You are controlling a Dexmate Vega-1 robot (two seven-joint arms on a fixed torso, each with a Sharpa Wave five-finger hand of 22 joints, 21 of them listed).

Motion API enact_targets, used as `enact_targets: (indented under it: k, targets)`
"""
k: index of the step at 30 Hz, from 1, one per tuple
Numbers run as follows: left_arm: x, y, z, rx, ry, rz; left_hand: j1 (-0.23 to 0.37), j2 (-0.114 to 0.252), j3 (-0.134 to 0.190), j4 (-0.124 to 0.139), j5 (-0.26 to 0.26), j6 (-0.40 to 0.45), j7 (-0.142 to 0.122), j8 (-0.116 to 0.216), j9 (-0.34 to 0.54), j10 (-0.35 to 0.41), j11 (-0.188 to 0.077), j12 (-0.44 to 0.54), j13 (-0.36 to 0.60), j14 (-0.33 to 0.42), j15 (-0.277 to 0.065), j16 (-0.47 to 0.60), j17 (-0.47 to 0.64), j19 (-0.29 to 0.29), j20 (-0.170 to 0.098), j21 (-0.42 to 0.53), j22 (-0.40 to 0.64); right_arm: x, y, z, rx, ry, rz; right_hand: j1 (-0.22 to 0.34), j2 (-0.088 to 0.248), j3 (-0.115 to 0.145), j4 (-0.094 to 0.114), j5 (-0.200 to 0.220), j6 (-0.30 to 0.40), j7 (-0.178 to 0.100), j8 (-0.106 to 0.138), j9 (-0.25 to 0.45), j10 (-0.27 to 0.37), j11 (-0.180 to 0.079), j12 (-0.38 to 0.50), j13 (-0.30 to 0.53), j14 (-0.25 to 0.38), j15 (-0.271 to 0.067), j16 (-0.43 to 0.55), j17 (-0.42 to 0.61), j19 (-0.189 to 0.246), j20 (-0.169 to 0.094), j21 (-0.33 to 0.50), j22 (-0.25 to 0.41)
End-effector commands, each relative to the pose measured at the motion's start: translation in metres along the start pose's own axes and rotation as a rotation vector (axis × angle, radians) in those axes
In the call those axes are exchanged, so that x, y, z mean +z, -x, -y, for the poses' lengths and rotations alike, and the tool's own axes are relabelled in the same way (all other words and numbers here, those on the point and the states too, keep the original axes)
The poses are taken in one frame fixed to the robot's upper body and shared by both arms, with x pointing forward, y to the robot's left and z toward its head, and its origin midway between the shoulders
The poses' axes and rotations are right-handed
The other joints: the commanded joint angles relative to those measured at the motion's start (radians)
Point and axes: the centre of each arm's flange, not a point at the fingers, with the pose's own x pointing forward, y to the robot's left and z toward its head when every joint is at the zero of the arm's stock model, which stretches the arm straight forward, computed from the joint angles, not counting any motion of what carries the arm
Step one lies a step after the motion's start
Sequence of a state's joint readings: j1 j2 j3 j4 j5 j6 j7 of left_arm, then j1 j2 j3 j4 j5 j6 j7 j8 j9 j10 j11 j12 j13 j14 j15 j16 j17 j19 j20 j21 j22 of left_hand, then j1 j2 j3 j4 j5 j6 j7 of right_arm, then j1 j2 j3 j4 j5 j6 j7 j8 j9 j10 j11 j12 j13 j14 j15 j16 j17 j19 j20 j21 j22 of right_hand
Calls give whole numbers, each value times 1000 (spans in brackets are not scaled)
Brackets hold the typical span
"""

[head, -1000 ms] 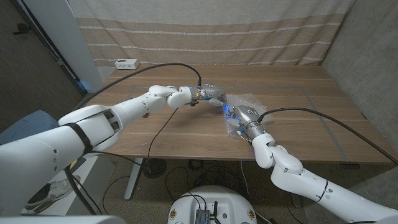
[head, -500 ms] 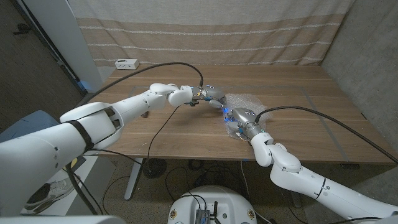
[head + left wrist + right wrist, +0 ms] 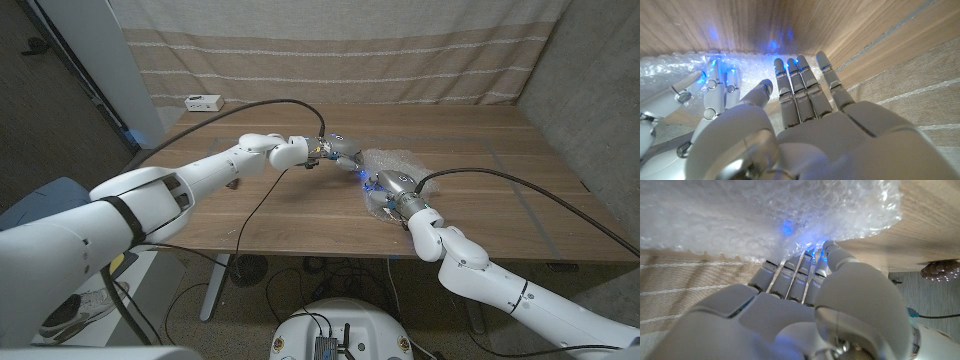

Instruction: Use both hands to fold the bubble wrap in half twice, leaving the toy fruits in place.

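Head view showed the bubble wrap [image 3: 393, 160] bunched mid-worktop [image 3: 500, 200], between both hands. The right hand [image 3: 388, 188] pinched its left edge; the left hand [image 3: 338, 152] hovered with fingers [image 3: 797, 85] spread, holding nothing. Light, limp and slippery, it probably wanted gripping at corners.

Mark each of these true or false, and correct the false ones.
1. The bubble wrap lies on the wooden table. True.
2. The left hand is far from the wrap, at the table's left edge. False: it is at the wrap's left side.
3. The right hand has its fingers under the wrap. True.
4. A white box sits on the wrap. False: it sits at the table's far left corner.
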State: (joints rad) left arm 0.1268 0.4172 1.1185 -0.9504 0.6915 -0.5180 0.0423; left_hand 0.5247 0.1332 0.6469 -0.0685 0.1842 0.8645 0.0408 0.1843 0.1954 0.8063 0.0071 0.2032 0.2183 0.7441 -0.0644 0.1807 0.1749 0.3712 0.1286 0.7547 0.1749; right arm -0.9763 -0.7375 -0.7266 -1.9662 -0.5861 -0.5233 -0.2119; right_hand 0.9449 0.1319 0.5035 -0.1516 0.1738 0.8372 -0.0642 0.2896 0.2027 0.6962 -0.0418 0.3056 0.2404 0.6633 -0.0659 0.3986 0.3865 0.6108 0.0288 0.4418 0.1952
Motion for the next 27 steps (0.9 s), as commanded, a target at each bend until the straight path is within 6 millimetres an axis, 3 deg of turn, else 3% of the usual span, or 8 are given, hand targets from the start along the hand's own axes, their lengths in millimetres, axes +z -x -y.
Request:
enact_targets:
  k: [1, 9, 19, 27]
  targets:
    - [-14, 13, -17, 137, 77, -52, -9, 2, 9, -7, 1, -7, -2, -2, -1, -7, -2, 0, 5, -8, 0, 0, 1, -9, 2, -4, 3, -12, -12, 25, -64, -210, 3, -9, -2, -3, 3, 1, -20, 2, -9, 2, -21, 4, -13, 1, -17, -63, -10, 4, -14, -2, -3, 3]
    - [-21, 26, -25, 232, 166, -85, -11, 7, 18, -15, 3, -29, 4, -5, -1, -19, 6, 1, 9, -18, 5, 2, 2, -21, 8, -13, 5, -23, -19, 40, -114, -341, 12, -56, -2, -23, 27, 1, -99, 10, -49, 2, -83, 21, -46, -2, -68, -39, -42, -1, -36, 13, -3, 2]
    - [-33, 61, -26, 418, 362, -223, -37, 27, 29, -12, 4, -151, -10, -16, -1, -115, 17, -15, 18, -89, 31, 1, 12, -49, 17, -33, 7, -37, -28, 59, -192, -466, 21, -75, 23, -24, 41, 6, -131, 13, -65, 2, -106, 34, -59, -2, -86, -31, -52, 2, -60, 13, -9, 1]
    - [-47, 94, -11, 542, 600, -344, -60, 29, 30, -3, 3, -231, -10, -17, -2, -168, 28, -17, 19, -122, 45, 5, 14, -63, 22, -44, 8, -46, -37, 75, -271, -597, 28, -68, 31, -24, 35, 9, -136, 14, -68, 3, -112, 32, -62, -2, -93, -31, -48, 10, -65, 11, -9, 1]
